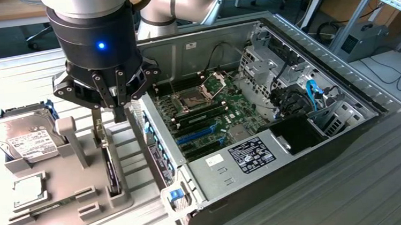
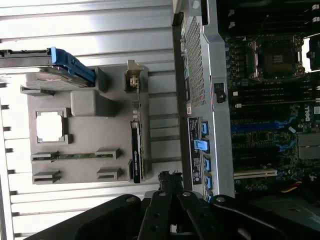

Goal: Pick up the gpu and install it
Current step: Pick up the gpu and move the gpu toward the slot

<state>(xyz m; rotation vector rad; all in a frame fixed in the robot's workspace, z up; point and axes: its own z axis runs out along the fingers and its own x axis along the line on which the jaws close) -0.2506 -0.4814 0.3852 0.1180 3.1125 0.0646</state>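
End effector (image 1: 119,116) hangs clenched and empty just above the gpu (image 1: 110,170), standing on edge in a grey holder (image 1: 59,208) on the table (image 1: 11,73).

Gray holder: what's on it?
A hard drive, a square chip, a memory stick, and the gpu standing on edge, the gripper above it. The holder hides the gpu's lower edge.

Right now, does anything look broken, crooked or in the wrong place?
Nothing stands out. The thin black gpu card stands on edge in its slot in the grey holder tray, the silver hard drive sits in its own cradle, and the open black computer case lies flat beside them.
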